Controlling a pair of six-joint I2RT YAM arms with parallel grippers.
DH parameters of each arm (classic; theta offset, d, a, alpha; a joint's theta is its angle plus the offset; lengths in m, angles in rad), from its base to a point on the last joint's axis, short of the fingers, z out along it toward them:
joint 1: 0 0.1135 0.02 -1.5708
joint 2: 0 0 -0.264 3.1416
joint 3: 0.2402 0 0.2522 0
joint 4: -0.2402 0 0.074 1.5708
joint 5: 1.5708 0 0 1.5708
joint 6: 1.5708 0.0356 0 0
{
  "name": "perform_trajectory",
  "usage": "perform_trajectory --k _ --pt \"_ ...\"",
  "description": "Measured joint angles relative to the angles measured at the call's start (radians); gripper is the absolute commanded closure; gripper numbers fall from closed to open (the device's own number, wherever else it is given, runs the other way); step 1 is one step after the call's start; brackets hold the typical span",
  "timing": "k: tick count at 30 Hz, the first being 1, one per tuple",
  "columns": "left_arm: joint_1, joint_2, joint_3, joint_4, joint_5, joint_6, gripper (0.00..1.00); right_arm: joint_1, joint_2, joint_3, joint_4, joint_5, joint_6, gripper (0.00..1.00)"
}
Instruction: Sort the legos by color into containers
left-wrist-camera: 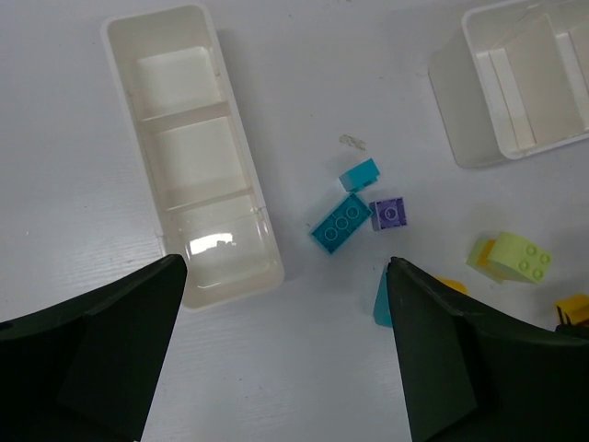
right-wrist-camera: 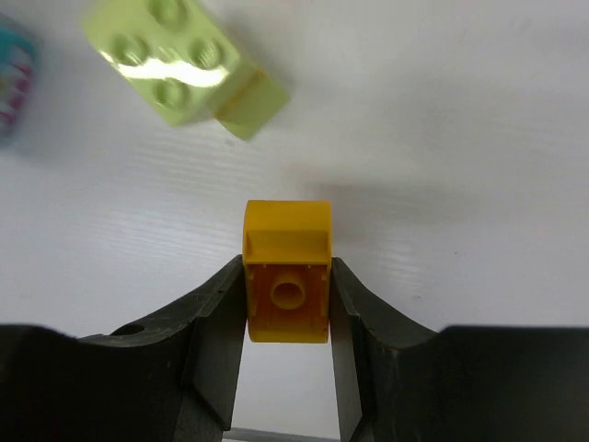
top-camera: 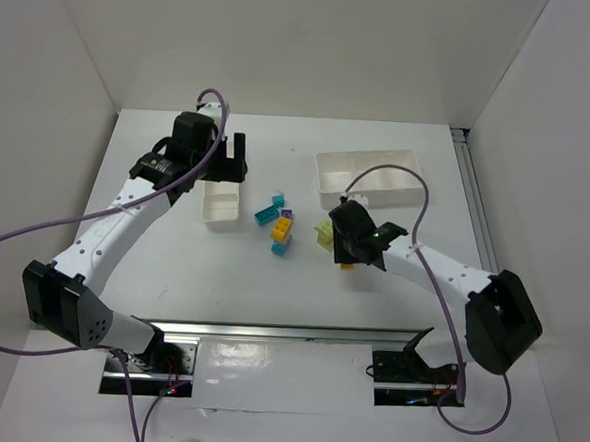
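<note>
while clamped on a yellow brick, right pincer near a lime green brick on the white counter. left pincer spread wide, empty, over the narrow tray; teal brick just beside purple brick, loose between narrow tray and wider tray.

Legos between left tray, right tray

We look down on a white table boxed in by plain white panels: a back wall at twelve o'clock, a left wall at nine, a right wall at three. A silver edge rail runs at two o'clock, and a metal mounting rail crosses at six. The light is soft and even.
</note>
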Motion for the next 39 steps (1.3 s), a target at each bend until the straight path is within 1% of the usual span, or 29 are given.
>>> perform_trajectory --k 3,6,9,13,16,20,28,30,33,34,36,39 --pt "0.0 0.0 0.013 -0.011 0.0 -0.002 0.0 -0.016 -0.064 0.097 -0.04 0.027 -0.006 0.68" --pt "0.0 0.0 0.036 -0.021 0.002 -0.003 0.0 -0.061 -0.051 0.249 -0.025 0.037 -0.031 0.68" --pt "0.0 0.0 0.043 -0.029 0.016 -0.006 0.0 -0.119 0.039 0.404 -0.007 0.052 -0.069 0.68" --pt "0.0 -0.002 0.037 -0.053 0.051 -0.014 0.03 -0.182 0.224 0.57 0.032 0.048 -0.111 0.68" --pt "-0.005 -0.018 0.003 -0.063 0.076 -0.031 0.06 -0.221 0.334 0.63 0.043 0.033 -0.131 0.66" --pt "-0.015 -0.031 -0.037 -0.095 0.101 -0.034 0.08 -0.257 0.432 0.687 0.046 0.011 -0.142 0.66" --pt "-0.044 -0.031 -0.082 -0.114 0.147 -0.035 0.1 -0.266 0.497 0.743 0.068 -0.011 -0.15 0.64" --pt "-0.064 -0.031 -0.092 -0.119 0.155 -0.038 0.1 -0.267 0.521 0.776 0.082 -0.018 -0.15 0.58" --pt "-0.092 -0.031 -0.098 -0.126 0.169 -0.053 0.1 -0.267 0.563 0.82 0.087 -0.026 -0.152 0.43" --pt "-0.097 -0.031 -0.098 -0.127 0.174 -0.056 0.1 -0.267 0.576 0.83 0.086 -0.026 -0.153 0.3" --pt "-0.107 -0.031 -0.098 -0.126 0.18 -0.057 0.1 -0.267 0.591 0.841 0.085 -0.027 -0.153 0.25" --pt "-0.133 -0.027 -0.098 -0.126 0.17 -0.055 0.1 -0.267 0.598 0.852 0.076 -0.031 -0.156 0.22"
